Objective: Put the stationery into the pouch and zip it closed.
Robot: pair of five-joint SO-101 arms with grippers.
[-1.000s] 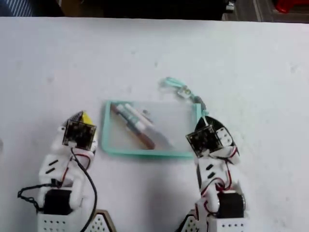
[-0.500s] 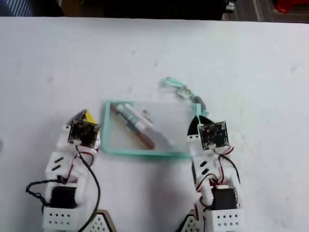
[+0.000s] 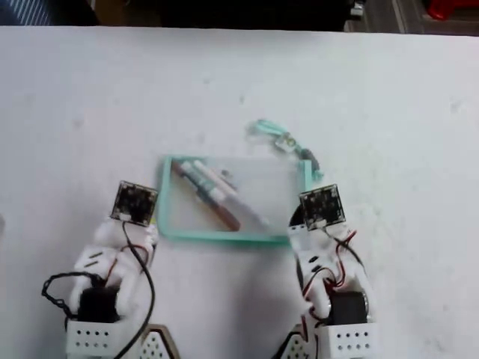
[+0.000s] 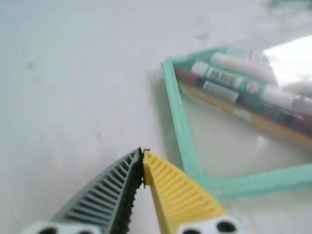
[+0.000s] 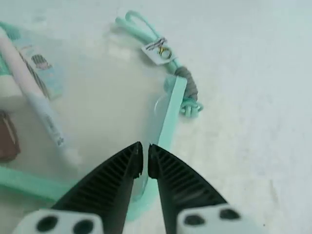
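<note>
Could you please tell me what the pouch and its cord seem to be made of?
The pouch looks like clear, glossy soft plastic: the pens show through and it catches glare. Its trim seems to be woven mint fabric tape, ribbed and matte. The cord is probably braided textile.

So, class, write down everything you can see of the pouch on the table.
The pouch is a flat rectangle of clear plastic with mint-green fabric edging, lying flat on the white table. Pens lie slanted inside. A mint cord with a small tag trails from its far right corner. Whether the zip is shut is unclear.
</note>
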